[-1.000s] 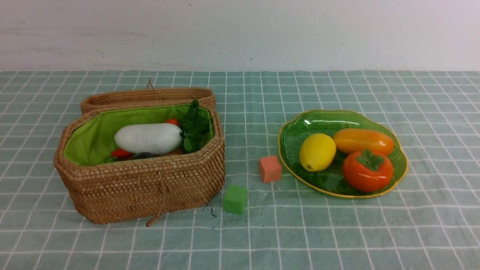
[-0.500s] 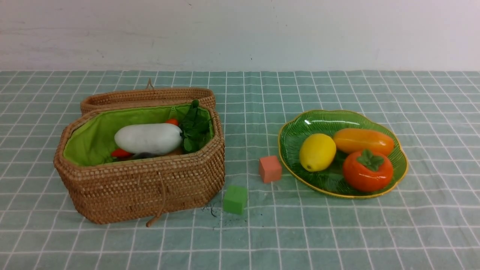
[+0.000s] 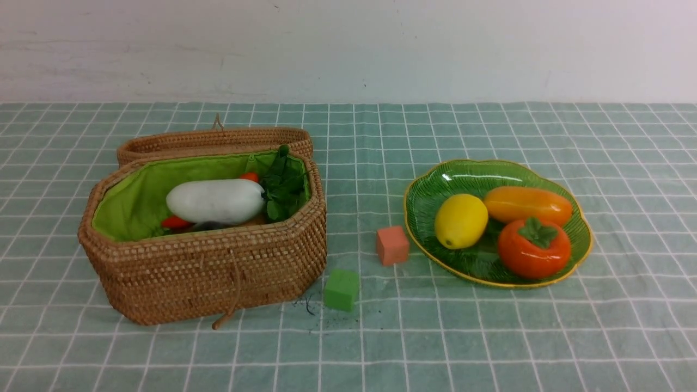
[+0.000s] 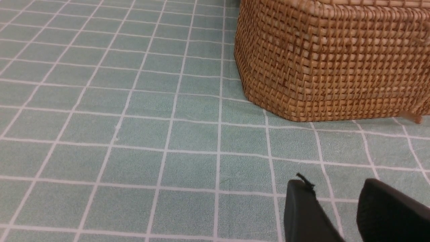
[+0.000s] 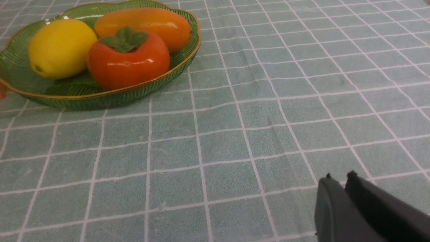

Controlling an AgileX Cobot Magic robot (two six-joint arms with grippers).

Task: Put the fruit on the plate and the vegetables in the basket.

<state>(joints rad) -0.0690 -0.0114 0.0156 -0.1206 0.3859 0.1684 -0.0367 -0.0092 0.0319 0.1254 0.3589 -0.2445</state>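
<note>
The wicker basket [image 3: 207, 267] stands at the left, its lid open. Inside lie the white radish [image 3: 215, 201] with its green leaves [image 3: 283, 188], and under it a red chili [image 3: 174, 222]; other vegetables are mostly hidden. At the right, the green plate [image 3: 468, 177] holds the lemon [image 3: 460, 220], the mango [image 3: 527, 204] and the persimmon [image 3: 533, 250]. Neither arm shows in the front view. My left gripper [image 4: 336, 185] is open and empty over the cloth near the basket's wall [image 4: 329, 67]. My right gripper [image 5: 339, 177] is shut and empty, well off from the plate [image 5: 100, 97].
A salmon-pink cube [image 3: 392, 245] sits just left of the plate. A green cube [image 3: 341, 289] lies by the basket's front right corner. The wicker lid [image 3: 215, 140] rests behind the basket. A pale wall closes off the far edge of the checked green cloth.
</note>
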